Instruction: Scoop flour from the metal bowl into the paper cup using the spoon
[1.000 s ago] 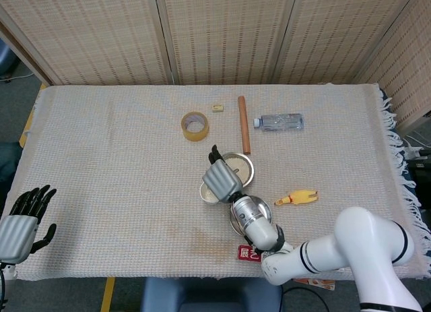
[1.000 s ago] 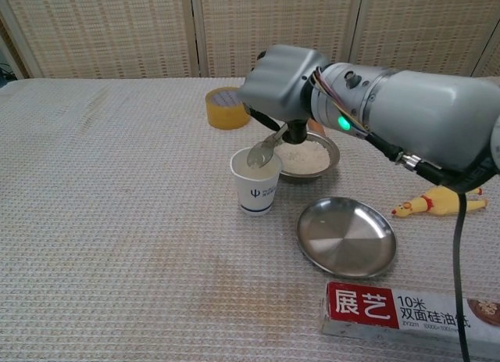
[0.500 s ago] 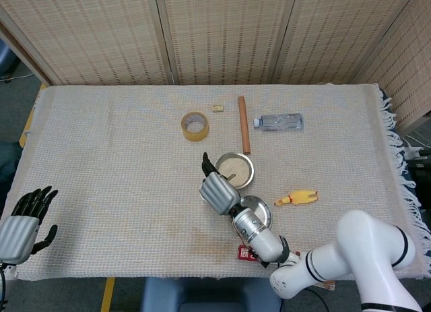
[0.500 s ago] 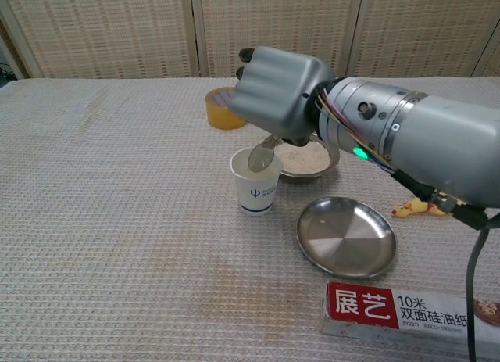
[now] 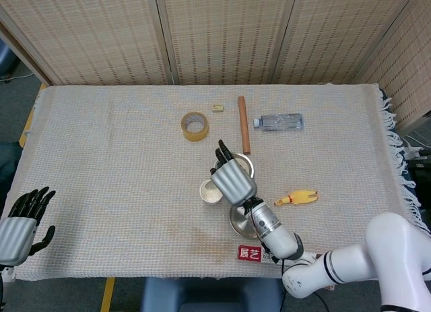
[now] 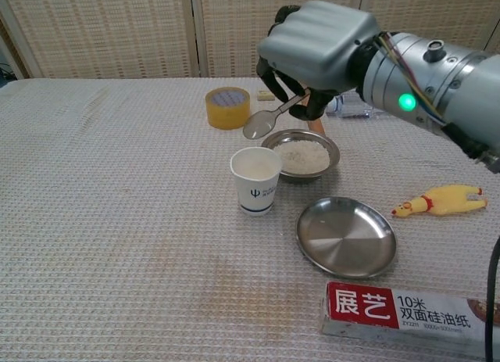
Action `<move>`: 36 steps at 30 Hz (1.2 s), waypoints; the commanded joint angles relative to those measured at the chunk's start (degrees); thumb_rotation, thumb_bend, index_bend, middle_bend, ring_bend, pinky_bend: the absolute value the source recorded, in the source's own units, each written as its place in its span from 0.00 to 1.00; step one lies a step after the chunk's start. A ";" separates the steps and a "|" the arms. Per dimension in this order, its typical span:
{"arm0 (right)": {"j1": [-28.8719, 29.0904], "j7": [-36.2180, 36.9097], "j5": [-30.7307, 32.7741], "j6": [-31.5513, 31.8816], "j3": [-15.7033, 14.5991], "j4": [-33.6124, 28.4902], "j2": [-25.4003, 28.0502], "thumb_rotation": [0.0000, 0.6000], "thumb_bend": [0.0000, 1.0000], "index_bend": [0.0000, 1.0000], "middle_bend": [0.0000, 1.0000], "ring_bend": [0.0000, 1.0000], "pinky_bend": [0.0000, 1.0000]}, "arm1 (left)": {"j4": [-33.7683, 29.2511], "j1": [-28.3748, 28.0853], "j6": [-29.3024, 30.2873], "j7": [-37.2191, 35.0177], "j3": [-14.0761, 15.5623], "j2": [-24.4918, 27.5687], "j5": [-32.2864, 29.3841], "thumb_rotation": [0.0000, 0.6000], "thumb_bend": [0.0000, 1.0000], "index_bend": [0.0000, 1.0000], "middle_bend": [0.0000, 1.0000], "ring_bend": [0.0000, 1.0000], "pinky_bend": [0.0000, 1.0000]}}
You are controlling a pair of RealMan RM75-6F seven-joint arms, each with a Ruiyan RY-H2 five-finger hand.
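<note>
The right hand (image 6: 324, 53) hangs above the table with its fingers curled around the handle of the spoon (image 6: 269, 120), gripping it. The spoon's long axis slants down and to the left in the chest view, the bowl end lowest and looking empty. The metal bowl (image 6: 302, 155), with flour inside, sits almost directly under the hand, just right of the spoon's tip. The paper cup (image 6: 255, 180) stands touching or just beside the bowl's left rim, and already holds some flour. My reading: the spoon goes next to the empty metal plate. The left hand (image 5: 20, 224) hangs above the table's near left corner, fingers apart and holding nothing, well apart from everything, so the right hand is nearer.
</note>
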 commanded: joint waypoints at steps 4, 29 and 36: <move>-13.65 34.32 -10.72 -3.03 -0.69 -2.63 13.09 1.00 0.35 0.87 0.59 0.14 0.07 | -0.30 0.11 0.14 0.78 0.01 -0.16 0.06 1.00 0.44 0.00 0.00 0.00 0.10; -23.38 38.18 -20.63 -17.56 -4.18 14.71 1.12 1.00 0.35 0.80 0.59 0.14 0.07 | -0.79 -0.56 -1.08 2.89 0.53 -1.25 0.97 1.00 0.44 0.00 0.00 0.00 0.11; -24.35 35.68 -19.50 -19.03 -2.99 14.89 0.03 1.00 0.35 0.49 0.46 0.09 0.06 | -0.20 -0.80 -2.21 2.04 0.74 -1.23 0.43 1.00 0.44 0.00 0.00 0.00 0.10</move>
